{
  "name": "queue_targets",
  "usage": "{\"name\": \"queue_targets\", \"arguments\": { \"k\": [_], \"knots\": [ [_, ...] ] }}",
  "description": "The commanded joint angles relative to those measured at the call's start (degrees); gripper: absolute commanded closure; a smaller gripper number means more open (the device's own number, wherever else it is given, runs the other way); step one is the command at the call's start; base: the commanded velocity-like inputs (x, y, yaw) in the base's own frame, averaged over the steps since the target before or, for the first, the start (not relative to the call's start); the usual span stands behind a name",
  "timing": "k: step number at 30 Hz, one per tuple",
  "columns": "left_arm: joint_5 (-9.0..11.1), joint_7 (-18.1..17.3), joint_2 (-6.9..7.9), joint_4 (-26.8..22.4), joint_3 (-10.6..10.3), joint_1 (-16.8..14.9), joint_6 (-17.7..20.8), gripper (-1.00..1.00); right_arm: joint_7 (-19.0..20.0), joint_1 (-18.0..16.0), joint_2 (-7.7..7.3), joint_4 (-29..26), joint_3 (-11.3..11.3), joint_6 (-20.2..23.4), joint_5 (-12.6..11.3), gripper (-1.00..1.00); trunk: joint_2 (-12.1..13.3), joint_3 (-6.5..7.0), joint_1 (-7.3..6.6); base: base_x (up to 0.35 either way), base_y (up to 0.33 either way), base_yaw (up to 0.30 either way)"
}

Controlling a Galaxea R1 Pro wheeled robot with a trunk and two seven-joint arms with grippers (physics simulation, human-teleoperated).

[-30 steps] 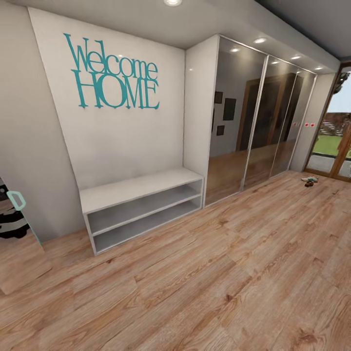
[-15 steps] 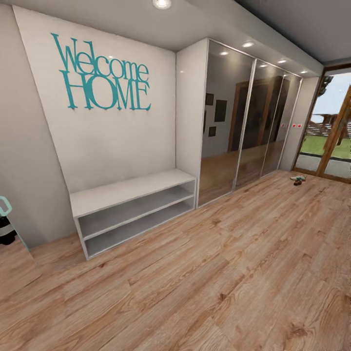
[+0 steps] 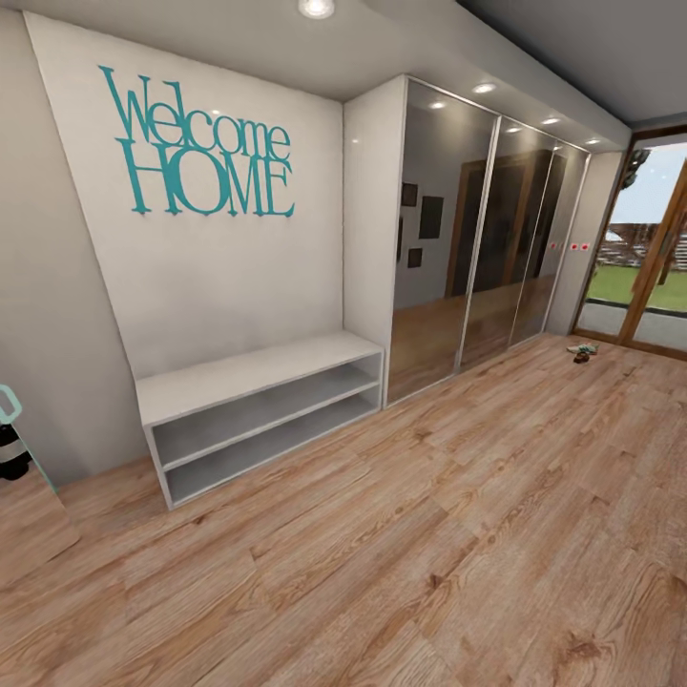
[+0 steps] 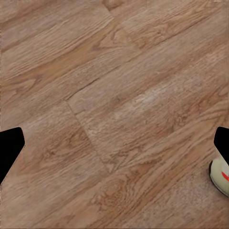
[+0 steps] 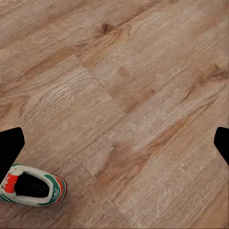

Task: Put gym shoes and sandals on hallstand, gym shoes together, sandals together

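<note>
Down at the robot's feet both grippers hang spread wide over the corridor floor (image 3: 401,572), holding nothing. A gym shoe (image 5: 32,191) lies under the right gripper (image 5: 114,138), off to one side of it, and a sliver of cream toe (image 4: 220,175) shows beside the left gripper (image 4: 114,143). I'd centre on the shoe before descending. Further on, the hallstand (image 3: 253,377) sits bare against the wall; far off by the glass door (image 3: 649,258) lie what look like the sandals (image 3: 582,351).

I see a pale wall (image 3: 219,277) bearing teal "Welcome HOME" lettering (image 3: 197,143), mirrored wardrobe doors (image 3: 477,229) to its right, a glass door (image 3: 649,258) onto bright grass beyond, and round ceiling lights (image 3: 316,8) overhead.
</note>
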Motion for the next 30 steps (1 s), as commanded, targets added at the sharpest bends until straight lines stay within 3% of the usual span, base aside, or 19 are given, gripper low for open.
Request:
{"name": "queue_targets", "arguments": {
  "k": [1, 6, 7, 12, 16, 18, 19, 20, 24, 25, 30],
  "knots": [
    [0.1, -0.1, 0.10, -0.1, 0.1, -0.4, -0.1, -1.00, 0.0, -0.1, -0.08, -0.4, 0.2, -0.2, 2.3, -1.00, 0.0, -0.06, 0.00, 0.000, 0.000, -0.002],
    [0.1, -0.2, 1.00, -0.4, 0.0, -4.0, 0.3, -1.00, 0.0, -0.1, -0.39, -3.4, 1.8, -0.2, 12.4, -1.00, 0.0, -0.06, 0.00, 0.000, 0.000, 0.000],
    [0.2, -0.8, 1.68, -0.1, 0.0, -7.3, 0.6, -1.00, 0.1, -0.1, -0.47, -6.5, 2.5, -0.2, 19.9, -1.00, 0.0, -0.06, 0.00, 0.000, 0.000, 0.000],
    [0.1, -3.5, 2.24, 0.0, 0.0, -11.5, 1.9, -1.00, 0.8, -0.9, -0.46, -10.0, 2.8, 0.0, 25.9, -1.00, 0.0, -0.06, 0.00, 0.000, 0.000, 0.000],
    [0.0, -6.5, 2.66, 0.1, 0.0, -14.3, 4.2, -1.00, 4.5, -2.7, -0.46, -11.1, 2.9, 0.2, 27.3, -1.00, 0.0, -0.06, 0.00, 0.000, 0.000, 0.000],
    [0.0, -8.7, 3.30, 0.1, 0.0, -16.5, 6.8, -1.00, 9.7, -5.2, -0.49, -11.2, 2.9, 0.5, 27.8, -1.00, 0.0, -0.06, 0.00, 0.000, 0.000, 0.000],
    [0.1, -11.8, 4.66, 0.1, 0.0, -19.8, 12.1, -1.00, 18.4, -10.0, -0.59, -10.8, 2.7, 2.5, 28.2, -1.00, 0.0, -0.06, 0.00, 0.000, 0.000, 0.000],
    [0.1, -12.8, 5.07, 0.1, 0.0, -21.1, 13.9, -1.00, 20.8, -11.5, -0.64, -10.7, 2.6, 4.0, 28.3, -1.00, 0.0, -0.06, 0.00, 0.000, 0.000, 0.000],
    [0.1, -14.6, 5.52, 0.0, 0.0, -23.4, 16.4, -1.00, 23.3, -13.3, -0.69, -10.5, 2.6, 6.9, 28.4, -1.00, 0.0, -0.06, 0.00, 0.000, 0.000, 0.000],
    [-0.2, -16.5, 5.74, 0.0, 0.0, -25.5, 17.8, -1.00, 24.7, -14.3, -0.64, -10.4, 2.6, 9.0, 28.5, -1.00, 0.0, -0.06, 0.00, 0.000, 0.000, 0.000],
    [-0.3, -17.1, 5.76, 0.1, -0.1, -26.0, 18.1, -1.00, 25.0, -14.5, -0.58, -10.2, 2.7, 9.5, 28.5, -1.00, 0.0, -0.06, 0.00, 0.000, 0.000, 0.000]
  ]
}}
